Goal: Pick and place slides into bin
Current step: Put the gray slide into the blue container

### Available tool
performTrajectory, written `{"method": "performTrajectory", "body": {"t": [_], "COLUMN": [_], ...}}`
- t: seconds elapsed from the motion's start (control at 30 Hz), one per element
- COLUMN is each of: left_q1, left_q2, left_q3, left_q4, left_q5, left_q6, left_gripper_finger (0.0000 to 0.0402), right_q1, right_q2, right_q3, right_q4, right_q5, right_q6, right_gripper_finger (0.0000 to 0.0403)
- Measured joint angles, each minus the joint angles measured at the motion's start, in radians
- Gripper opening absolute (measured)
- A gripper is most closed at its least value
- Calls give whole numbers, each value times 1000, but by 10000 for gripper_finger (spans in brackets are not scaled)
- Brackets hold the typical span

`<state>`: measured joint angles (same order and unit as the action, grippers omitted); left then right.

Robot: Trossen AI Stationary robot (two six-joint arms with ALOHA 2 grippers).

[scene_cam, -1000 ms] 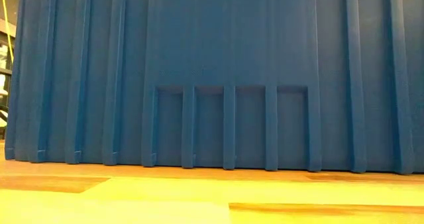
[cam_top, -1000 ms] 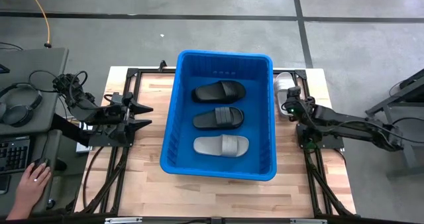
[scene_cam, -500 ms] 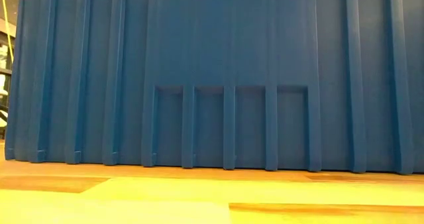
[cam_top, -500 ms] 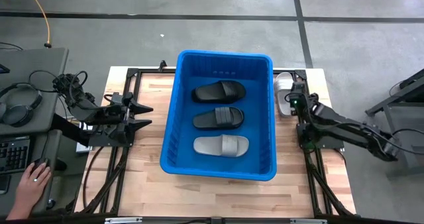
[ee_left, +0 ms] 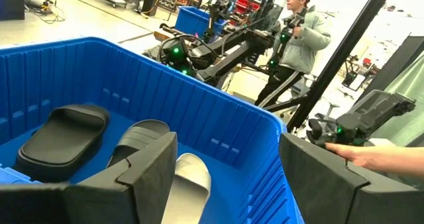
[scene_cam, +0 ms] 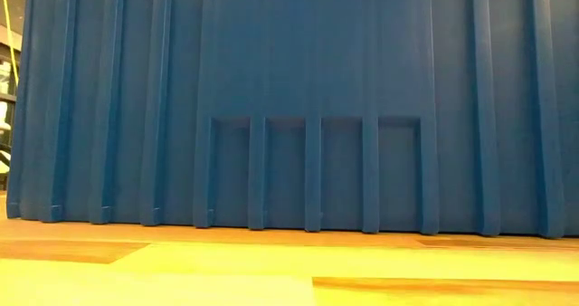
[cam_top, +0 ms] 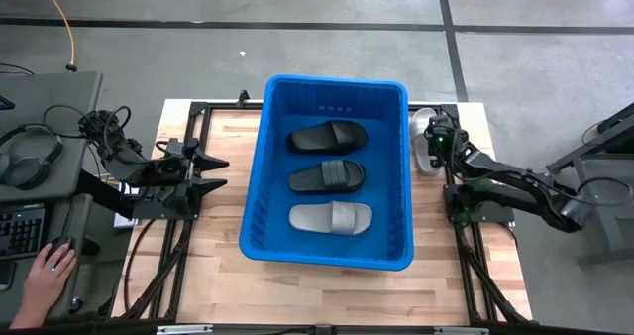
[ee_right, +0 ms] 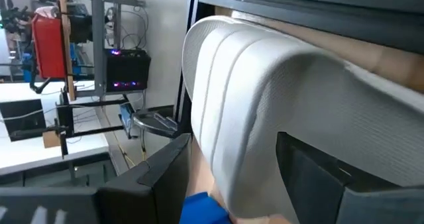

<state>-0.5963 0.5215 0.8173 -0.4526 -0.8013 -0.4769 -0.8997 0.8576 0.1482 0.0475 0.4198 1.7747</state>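
White slide next: right gripper closes in at the table's far right corner

Blue bin (cam_top: 260, 191) sits mid-table with three slides already inside: black slide (cam_top: 328, 136) at the far end, second black slide (cam_top: 326, 175) in the middle, grey slide (cam_top: 331, 218) at the near end. One white slide (cam_top: 423, 137) is left outside, on the table (cam_top: 223, 276) just beside the bin's right wall near the far right corner.

What changed: over the last second the right gripper (cam_top: 433, 140) has slid forward along the bin's right side, toward the table's far edge, and now sits over the white slide. In the right wrist view the white slide (ee_right: 265, 105) fills the frame, ribbed strap rising between the two dark fingers (ee_right: 156, 174); jaws stand apart on either side of the strap, not yet clamped.

Meaning: reach is basically done. My read, next is close on the strap, lift, carry over the rim and drop in. Last slide visible on the table, so task looks near its end.

Left gripper (ee_left: 228, 177) parked at the table's left edge, jaws spread, nothing held, no change. A person's hand (cam_top: 45, 266) rests off-table at the left.
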Motion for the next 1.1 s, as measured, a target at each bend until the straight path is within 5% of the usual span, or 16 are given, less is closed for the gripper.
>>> {"method": "performTrajectory", "body": {"t": [0.2,0.43,0.8,1.1], "left_q1": [0,0,0,0], "left_q2": [0,0,0,0], "left_q3": [0,0,0,0], "left_q4": [0,0,0,0], "left_q5": [0,0,0,0], "left_q6": [0,0,0,0], "left_gripper_finger": [253,253,253,253], "right_q1": [-50,-95,-95,-110], "right_q2": [118,178,53,-198], "right_q3": [0,1,13,200], "right_q4": [102,176,221,-264], "right_q5": [-14,-62,-118,-109], "right_q6": [-30,-108,-268,-462], "right_gripper_finger": [187,17,2,1]}}
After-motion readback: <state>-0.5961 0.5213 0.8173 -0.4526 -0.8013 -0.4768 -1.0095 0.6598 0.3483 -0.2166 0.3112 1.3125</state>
